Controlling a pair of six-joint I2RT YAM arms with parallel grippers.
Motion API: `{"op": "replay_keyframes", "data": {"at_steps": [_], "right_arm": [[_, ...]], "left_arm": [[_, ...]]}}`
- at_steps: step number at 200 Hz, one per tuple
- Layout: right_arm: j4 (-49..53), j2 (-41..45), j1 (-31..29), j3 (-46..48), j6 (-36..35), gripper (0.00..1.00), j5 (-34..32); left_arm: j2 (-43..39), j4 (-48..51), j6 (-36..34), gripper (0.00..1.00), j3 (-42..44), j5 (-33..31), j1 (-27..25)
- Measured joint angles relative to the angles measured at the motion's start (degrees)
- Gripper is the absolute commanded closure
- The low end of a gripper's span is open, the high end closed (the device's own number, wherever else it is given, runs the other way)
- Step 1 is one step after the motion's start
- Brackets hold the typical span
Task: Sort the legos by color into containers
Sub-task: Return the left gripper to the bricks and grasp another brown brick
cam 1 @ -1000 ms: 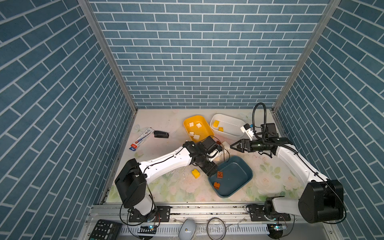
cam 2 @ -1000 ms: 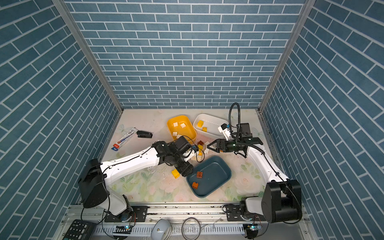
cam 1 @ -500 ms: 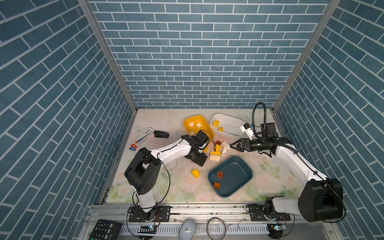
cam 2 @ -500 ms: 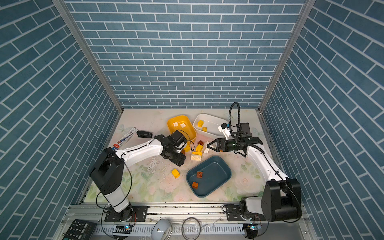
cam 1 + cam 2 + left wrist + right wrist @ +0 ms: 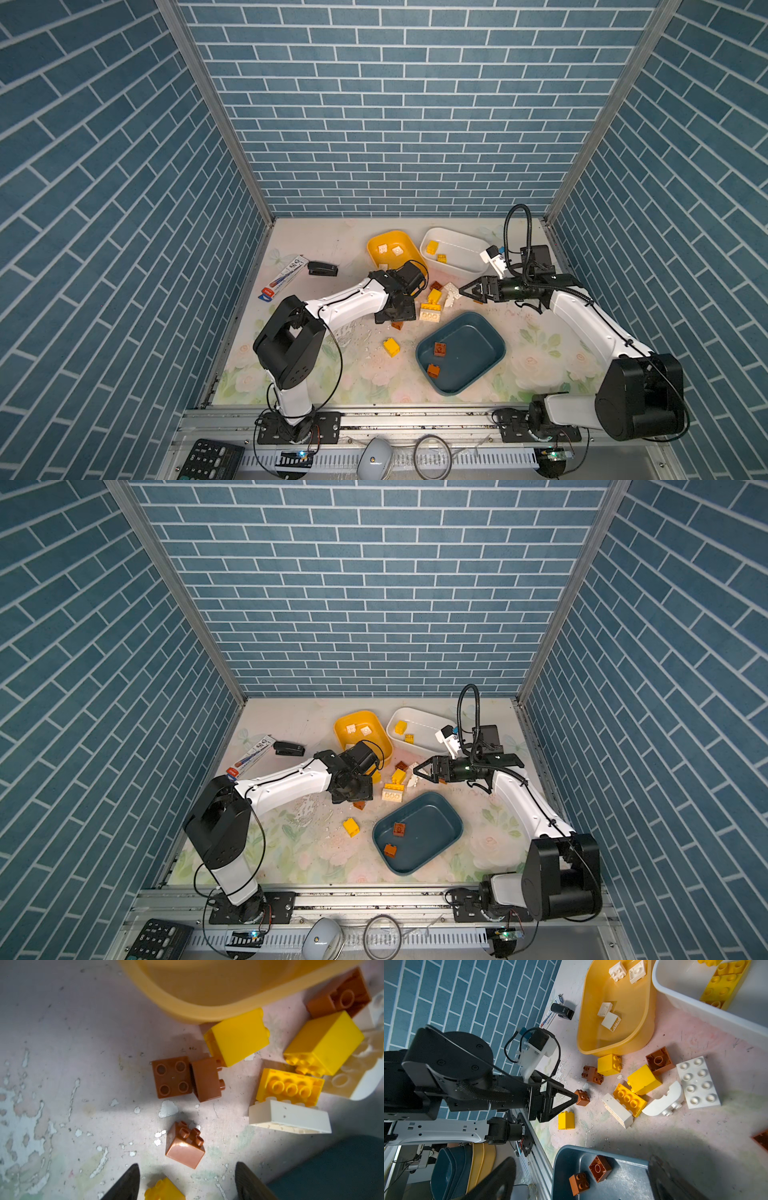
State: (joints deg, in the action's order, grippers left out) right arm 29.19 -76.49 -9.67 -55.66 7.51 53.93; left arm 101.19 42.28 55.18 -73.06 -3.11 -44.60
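Left pincer (image 5: 186,1169) back, teal tub (image 5: 469,345), 2 legos (image 5: 439,349)

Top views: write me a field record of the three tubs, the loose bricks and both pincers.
yellow tub: four white bricks, no other colour
white tub: yellow bricks only
teal tub: two brown bricks
loose pile: yellow, white and brown mixed, on the table between the tubs
left pincer: open, empty, tips just short of a lone brown brick
right pincer: open, empty, near the loose pile
clutter: black stapler, left of the yellow tub
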Motion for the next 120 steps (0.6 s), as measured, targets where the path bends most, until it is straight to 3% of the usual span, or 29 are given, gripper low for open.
{"op": "replay_keyframes", "data": {"at_steps": [25, 57, 120], "right_arm": [[-0.04, -0.13, 0.0, 0.0, 0.07, 0.01, 0.17], [-0.04, -0.11, 0.0, 0.0, 0.07, 0.02, 0.35], [-0.04, -0.24, 0.0, 0.02, 0.07, 0.01, 0.57]], "left_arm": [[-0.04, 0.5, 13.35, 0.26, 0.0, -1.42, -0.22], [0.59, 0.17, 24.92, 0.3, 0.0, -1.7, -0.37], [5.77, -1.49, 33.11, 0.51, 0.0, -0.15, -0.44]]}}
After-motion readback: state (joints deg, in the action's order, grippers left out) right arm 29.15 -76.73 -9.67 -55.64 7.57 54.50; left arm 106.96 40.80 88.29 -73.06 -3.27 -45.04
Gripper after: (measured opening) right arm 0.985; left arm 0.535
